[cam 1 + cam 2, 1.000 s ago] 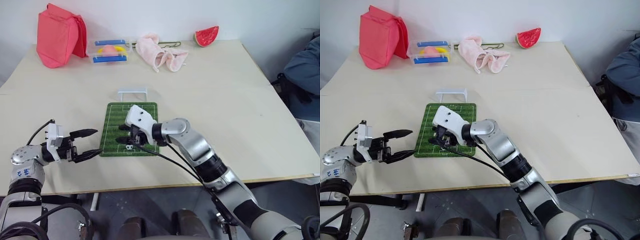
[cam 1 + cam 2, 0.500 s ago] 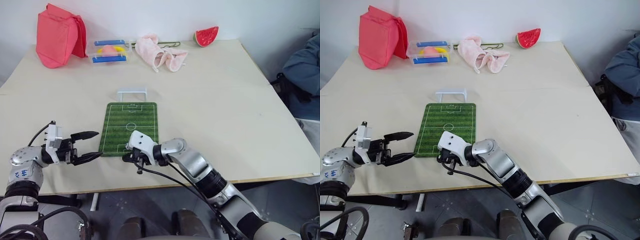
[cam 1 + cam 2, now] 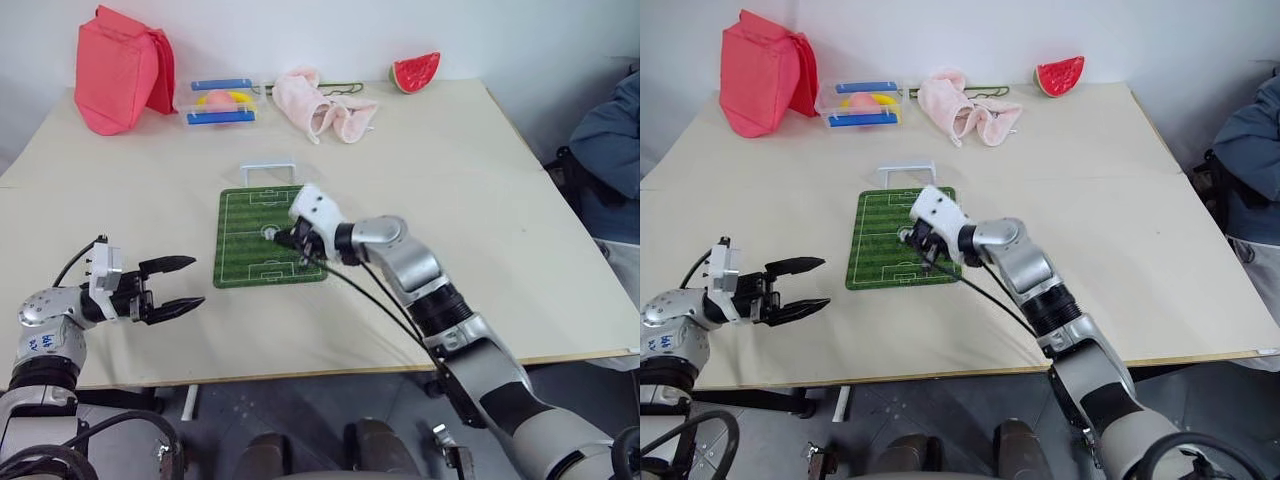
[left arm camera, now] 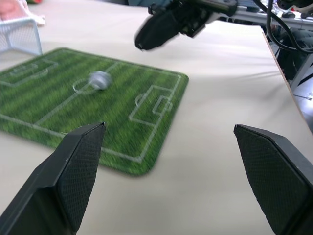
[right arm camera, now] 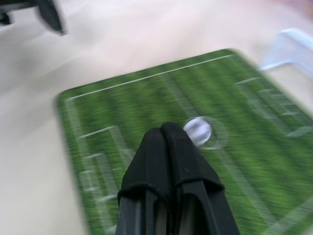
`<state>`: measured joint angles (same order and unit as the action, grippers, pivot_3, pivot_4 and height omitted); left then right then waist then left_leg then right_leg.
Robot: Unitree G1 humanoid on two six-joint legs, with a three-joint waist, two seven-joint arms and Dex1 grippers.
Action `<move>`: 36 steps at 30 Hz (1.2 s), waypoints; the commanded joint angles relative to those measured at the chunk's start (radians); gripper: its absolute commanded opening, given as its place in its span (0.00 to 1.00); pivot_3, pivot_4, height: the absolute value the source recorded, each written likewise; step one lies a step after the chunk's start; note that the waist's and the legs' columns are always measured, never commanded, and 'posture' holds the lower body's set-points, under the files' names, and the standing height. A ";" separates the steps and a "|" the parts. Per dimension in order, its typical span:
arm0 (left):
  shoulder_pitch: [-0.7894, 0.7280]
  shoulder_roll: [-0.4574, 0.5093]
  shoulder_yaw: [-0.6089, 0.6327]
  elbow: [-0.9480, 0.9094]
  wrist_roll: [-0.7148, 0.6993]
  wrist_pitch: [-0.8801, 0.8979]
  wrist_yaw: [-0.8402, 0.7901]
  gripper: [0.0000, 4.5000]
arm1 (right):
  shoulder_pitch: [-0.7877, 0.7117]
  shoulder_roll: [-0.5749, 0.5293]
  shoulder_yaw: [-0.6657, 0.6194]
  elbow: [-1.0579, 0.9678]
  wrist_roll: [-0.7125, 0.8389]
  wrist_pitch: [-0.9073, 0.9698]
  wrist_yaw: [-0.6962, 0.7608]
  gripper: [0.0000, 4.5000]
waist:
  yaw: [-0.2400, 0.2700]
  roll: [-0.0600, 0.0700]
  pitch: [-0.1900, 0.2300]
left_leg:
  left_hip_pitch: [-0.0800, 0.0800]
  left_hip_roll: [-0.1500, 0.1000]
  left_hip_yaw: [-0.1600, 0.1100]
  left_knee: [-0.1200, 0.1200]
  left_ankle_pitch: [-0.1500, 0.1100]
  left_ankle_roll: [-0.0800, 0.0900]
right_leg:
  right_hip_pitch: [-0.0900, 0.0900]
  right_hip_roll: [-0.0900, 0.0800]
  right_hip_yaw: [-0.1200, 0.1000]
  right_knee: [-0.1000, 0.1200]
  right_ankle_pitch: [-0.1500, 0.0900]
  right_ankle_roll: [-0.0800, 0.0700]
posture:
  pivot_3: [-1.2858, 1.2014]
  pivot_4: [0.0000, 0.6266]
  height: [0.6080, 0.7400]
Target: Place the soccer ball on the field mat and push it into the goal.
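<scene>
Nearest the robot, the left gripper (image 3: 178, 286) hangs over the front of the worktop (image 3: 480, 190) with its fingers spread apart and nothing between them, beside the near left corner of the field mat (image 3: 240, 262) and not touching it. Further in, the right gripper (image 5: 169, 131) is over the mat's middle with its fingers pressed together and nothing held, pointing toward the mat's left side. The soccer ball (image 5: 197, 129) lies on the mat at the centre circle, just past the closed fingertips; whether they touch it I cannot tell. Beyond the mat's far short edge stands the goal (image 3: 268, 171), close to that edge.

The ball is tiny and free to roll, so an off-centre nudge could send it sideways off the mat or past a post. Too hard a shove could tip or shift the light frame, and fingers dragging low could slide the mat itself.
</scene>
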<state>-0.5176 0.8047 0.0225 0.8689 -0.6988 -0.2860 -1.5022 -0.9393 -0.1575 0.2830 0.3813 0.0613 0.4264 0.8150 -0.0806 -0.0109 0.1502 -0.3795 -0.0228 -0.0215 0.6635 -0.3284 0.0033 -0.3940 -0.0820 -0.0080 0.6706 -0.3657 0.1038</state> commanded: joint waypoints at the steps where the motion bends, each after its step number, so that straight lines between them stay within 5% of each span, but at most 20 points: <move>1: -0.025 -0.007 0.028 0.026 0.018 -0.024 -0.112 1.00 | 0.002 -0.029 -0.049 -0.111 0.038 0.019 0.011 0.01 | -0.001 0.000 0.000 | 0.000 0.000 0.000 0.000 0.000 0.000 | 0.000 0.000 0.000 0.000 0.000 0.000 | 0.52 0.24 1.00; 7: -0.081 -0.039 0.089 0.119 0.089 -0.055 -0.083 1.00 | 0.061 -0.077 -0.085 -0.219 0.053 0.038 -0.002 0.01 | -0.002 0.000 0.000 | 0.000 0.000 0.000 0.000 0.000 0.000 | 0.000 0.000 -0.002 0.000 0.000 0.000 | 0.52 0.24 1.00; 11: -0.123 -0.063 0.154 0.159 0.131 -0.060 0.082 1.00 | 0.129 -0.160 -0.131 -0.294 0.071 0.044 0.005 0.01 | 0.005 0.000 0.000 | -0.001 0.000 0.000 0.001 0.000 0.000 | 0.000 0.000 -0.002 -0.001 0.000 0.000 | 0.52 0.24 1.00; 14: -0.136 -0.077 0.200 0.167 0.154 -0.047 0.179 1.00 | 0.196 -0.236 -0.164 -0.366 0.104 0.084 0.034 0.12 | 0.020 0.000 0.000 | -0.004 0.000 0.000 0.002 0.000 0.001 | -0.001 0.000 -0.002 -0.004 0.000 0.000 | 0.52 0.24 1.00; 26: -0.162 -0.089 0.276 0.132 0.263 0.185 0.606 1.00 | 0.496 -0.483 -0.428 -0.427 0.232 -0.044 0.110 1.00 | 0.035 -0.001 0.000 | -0.008 0.000 0.000 0.003 0.000 0.001 | -0.002 0.000 -0.003 -0.007 0.000 0.001 | 0.52 0.24 1.00; 36: -0.152 -0.107 0.298 0.095 0.288 0.207 0.638 1.00 | 0.628 -0.514 -0.525 -0.526 0.316 -0.003 0.068 1.00 | 0.053 -0.001 0.001 | -0.008 0.001 0.001 0.004 0.000 0.000 | -0.001 0.000 -0.003 -0.008 0.000 0.001 | 0.52 0.24 1.00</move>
<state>-0.6743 0.6882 0.3017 0.9939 -0.4228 -0.0489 -0.8599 -0.3271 -0.6557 -0.1992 -0.0843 0.3460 0.4182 0.9000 -0.0273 -0.0116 0.1507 -0.3870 -0.0221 -0.0206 0.6679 -0.3282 0.0032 -0.3952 -0.0817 -0.0108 0.6630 -0.3653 0.1045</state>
